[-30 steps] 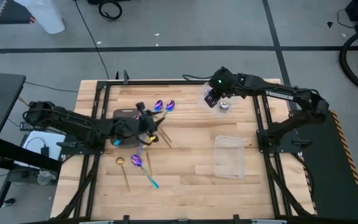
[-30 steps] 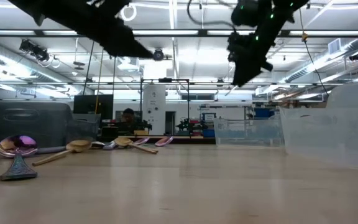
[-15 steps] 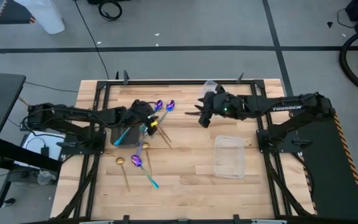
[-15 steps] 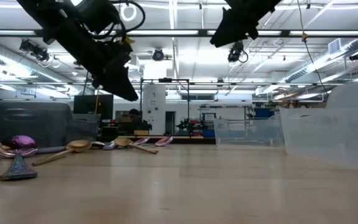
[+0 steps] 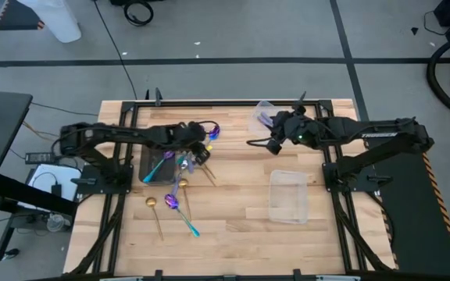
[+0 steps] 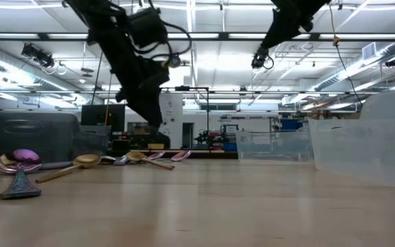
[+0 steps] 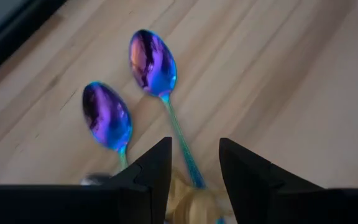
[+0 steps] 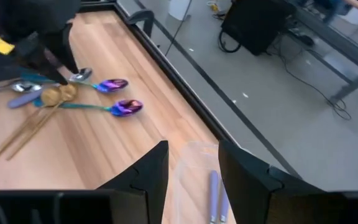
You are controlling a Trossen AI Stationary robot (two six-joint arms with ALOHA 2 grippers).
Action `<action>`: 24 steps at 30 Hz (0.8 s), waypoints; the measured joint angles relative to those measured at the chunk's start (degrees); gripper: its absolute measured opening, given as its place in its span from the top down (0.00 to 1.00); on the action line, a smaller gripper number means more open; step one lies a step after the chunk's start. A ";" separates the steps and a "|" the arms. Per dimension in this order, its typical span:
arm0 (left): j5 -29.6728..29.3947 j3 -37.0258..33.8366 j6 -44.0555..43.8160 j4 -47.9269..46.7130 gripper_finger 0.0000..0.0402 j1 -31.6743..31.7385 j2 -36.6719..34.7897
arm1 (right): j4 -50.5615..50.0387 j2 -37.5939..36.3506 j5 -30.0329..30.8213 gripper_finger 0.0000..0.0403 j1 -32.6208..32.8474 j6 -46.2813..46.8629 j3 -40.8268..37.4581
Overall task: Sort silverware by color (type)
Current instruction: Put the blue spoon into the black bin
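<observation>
Left gripper open, empty, above iridescent spoons at frame's upper centre-left. Right gripper open, empty, upper centre-right, over clear container holding lilac-handled spoons.

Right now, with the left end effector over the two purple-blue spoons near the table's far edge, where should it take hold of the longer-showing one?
Grip the purple-blue spoon on its thin teal handle, just behind the bowl, coming straight down from above. It lies flat on the wooden table, so only the narrow handle fits between the fingers of the open left end effector. Its neighbouring spoon lies close alongside.
</observation>
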 joint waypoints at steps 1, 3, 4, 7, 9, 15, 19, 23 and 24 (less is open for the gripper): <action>0.07 1.03 0.01 0.17 0.65 0.21 1.66 | 0.22 -0.79 -0.01 0.63 0.00 -0.65 -0.90; 0.44 2.96 0.02 -0.18 0.65 0.60 4.90 | 0.68 -2.06 -0.02 0.63 -0.07 -1.86 -2.49; 1.20 3.80 0.05 0.04 0.65 1.00 6.33 | 0.84 -2.77 0.13 0.63 -0.11 -2.17 -3.20; 2.29 6.22 0.50 -0.44 0.65 2.42 10.17 | 1.17 -5.23 1.03 0.63 -0.45 -2.44 -4.92; 2.33 7.52 0.65 -0.43 0.65 3.51 12.24 | 1.24 -6.82 1.59 0.64 -0.52 -2.44 -5.79; 6.47 8.77 1.43 0.44 0.65 7.35 16.34 | 2.90 -10.95 1.41 0.66 -0.52 -2.31 -7.78; 9.84 8.69 1.28 1.34 0.65 8.59 18.04 | 3.57 -12.57 1.32 0.67 -0.81 -2.74 -9.68; 10.80 8.80 1.25 2.17 0.65 8.53 18.79 | 3.81 -13.40 1.38 0.67 -1.78 -2.89 -10.46; 10.81 8.82 1.18 2.67 0.65 8.50 18.99 | 4.01 -13.55 1.45 0.67 -1.99 -2.75 -10.46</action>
